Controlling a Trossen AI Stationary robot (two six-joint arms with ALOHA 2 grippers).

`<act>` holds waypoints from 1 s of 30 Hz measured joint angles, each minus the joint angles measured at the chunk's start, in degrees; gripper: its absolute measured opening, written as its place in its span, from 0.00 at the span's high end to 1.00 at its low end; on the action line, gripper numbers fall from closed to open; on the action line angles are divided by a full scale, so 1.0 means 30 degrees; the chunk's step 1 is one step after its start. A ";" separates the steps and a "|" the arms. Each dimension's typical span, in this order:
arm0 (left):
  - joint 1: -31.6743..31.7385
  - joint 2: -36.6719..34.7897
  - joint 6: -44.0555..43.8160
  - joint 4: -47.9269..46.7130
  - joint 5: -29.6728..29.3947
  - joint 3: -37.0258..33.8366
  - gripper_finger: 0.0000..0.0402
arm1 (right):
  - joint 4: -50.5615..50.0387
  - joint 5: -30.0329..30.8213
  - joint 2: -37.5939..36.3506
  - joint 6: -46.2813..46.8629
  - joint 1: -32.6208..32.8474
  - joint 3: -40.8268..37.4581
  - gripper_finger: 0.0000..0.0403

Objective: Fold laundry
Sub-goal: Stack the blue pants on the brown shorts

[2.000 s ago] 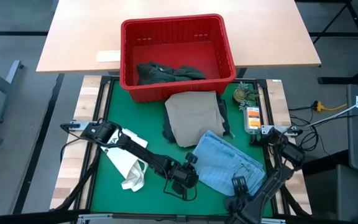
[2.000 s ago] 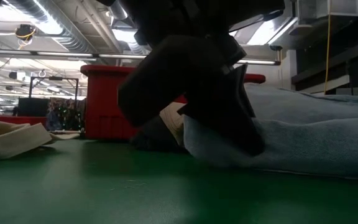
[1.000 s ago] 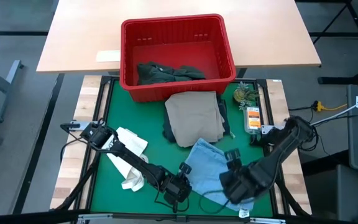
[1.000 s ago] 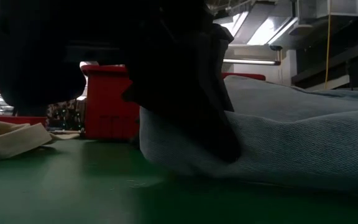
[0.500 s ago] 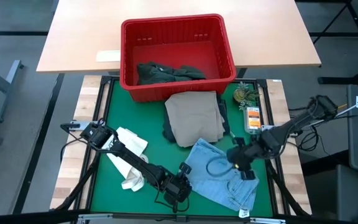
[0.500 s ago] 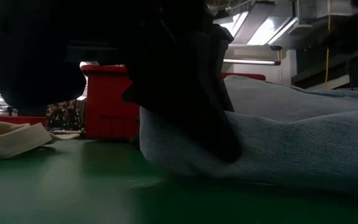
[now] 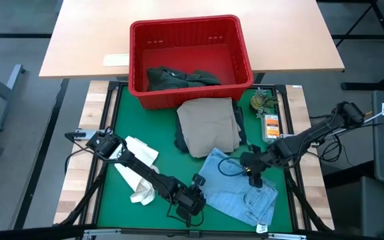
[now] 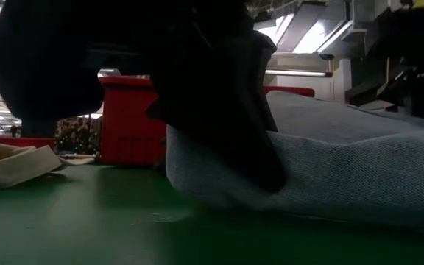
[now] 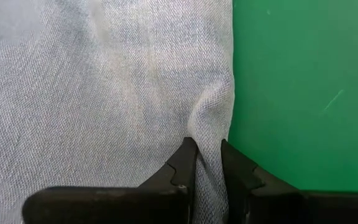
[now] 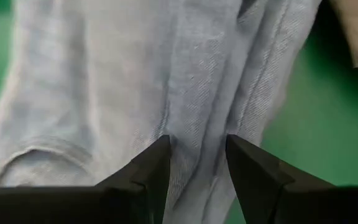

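Observation:
A light blue piece (image 7: 235,193) lies spread on the green mat near the table's front edge. My left gripper (image 7: 193,195) is shut on its left edge, and in the low view it is a dark mass in front of the cloth (image 8: 344,169). My right gripper (image 7: 252,175) stands open over the cloth's far right part. In the right wrist view its fingers (image 10: 197,140) straddle long folds of the cloth (image 10: 135,74); whether they touch I cannot tell. A beige piece (image 7: 209,127) lies folded on a dark navy piece (image 7: 179,141). My left gripper pinches a small raised ridge of the light blue piece (image 9: 209,127) between its two fingers, close to the cloth's left edge beside the bare mat. The fingers slant down from the table's left. The cloth around the ridge lies flat on the mat.
A red basket (image 7: 242,60) at the far edge holds a dark green-grey piece (image 7: 179,78). A white tote bag (image 7: 135,170) lies at the mat's left under my left arm. Small items (image 7: 270,123) sit at the mat's right edge. Bare mat (image 7: 145,127) shows at the left.
My right gripper has swung from over the near right part of the light blue piece toward the table's far edge and down, rolling its wrist, and now hangs over the cloth's far right part. It stays open.

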 joint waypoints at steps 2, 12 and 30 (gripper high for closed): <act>0.0013 0.0000 -0.0260 0.0000 -0.0005 0.0000 0.91 | -0.0368 0.0293 0.0423 0.0005 0.0000 0.0007 0.61; 0.0132 0.0000 -0.0416 0.0037 -0.0057 0.0000 0.91 | -0.1317 0.0190 0.2146 0.0000 -0.0015 0.0036 0.61; 0.0139 0.0000 -0.0409 0.0137 -0.0208 0.0000 0.91 | -0.1604 0.0357 0.2183 -0.0488 -0.0348 0.0036 0.51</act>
